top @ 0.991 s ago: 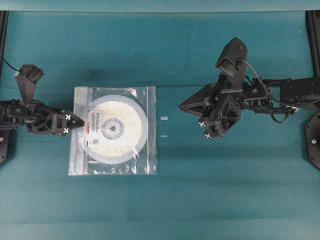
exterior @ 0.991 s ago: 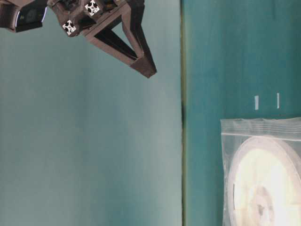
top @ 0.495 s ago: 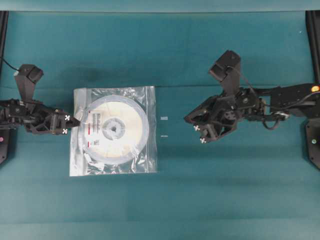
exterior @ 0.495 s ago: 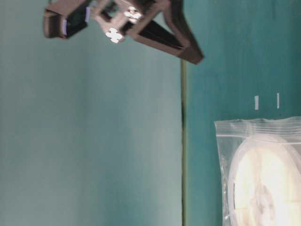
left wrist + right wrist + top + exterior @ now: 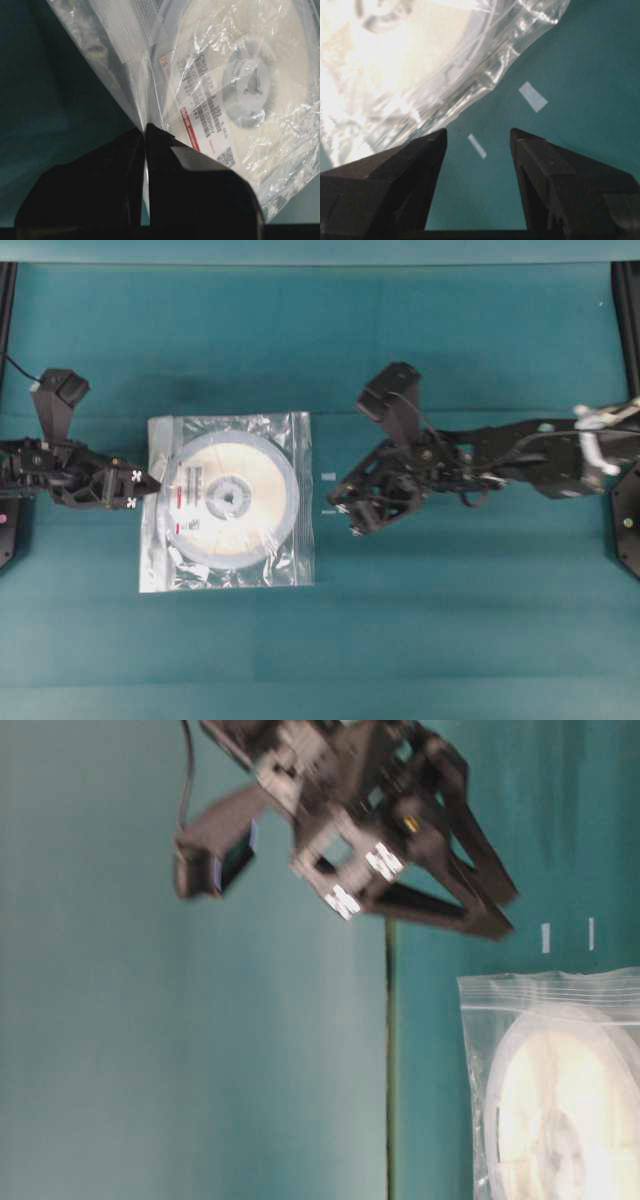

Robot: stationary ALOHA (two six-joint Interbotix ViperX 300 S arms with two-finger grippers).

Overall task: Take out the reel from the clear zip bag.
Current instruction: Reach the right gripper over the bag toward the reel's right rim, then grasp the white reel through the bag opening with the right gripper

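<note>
The clear zip bag (image 5: 292,562) lies flat on the teal table with the reel (image 5: 232,498) inside it, cream-faced with a grey hub and a red-striped white label. My left gripper (image 5: 150,485) is at the bag's left edge. In the left wrist view it (image 5: 145,131) is shut on a fold of the bag's film (image 5: 127,75), just beside the reel's label (image 5: 202,102). My right gripper (image 5: 345,512) hovers open just right of the bag. Between its fingers (image 5: 477,134) the table shows with a small white tape mark on it, with the bag's corner (image 5: 485,65) ahead to the left. The table-level view shows it (image 5: 508,915) raised above the bag (image 5: 520,1010).
Two small white tape marks (image 5: 329,476) (image 5: 329,511) sit on the teal table (image 5: 450,640) between the bag and the right gripper; they also show in the right wrist view (image 5: 532,96). Black frame posts (image 5: 8,300) stand at the far corners.
The left gripper has shut on the bag's left edge. The right arm has swung left and down toward the bag's right edge, and its jaws have opened.
</note>
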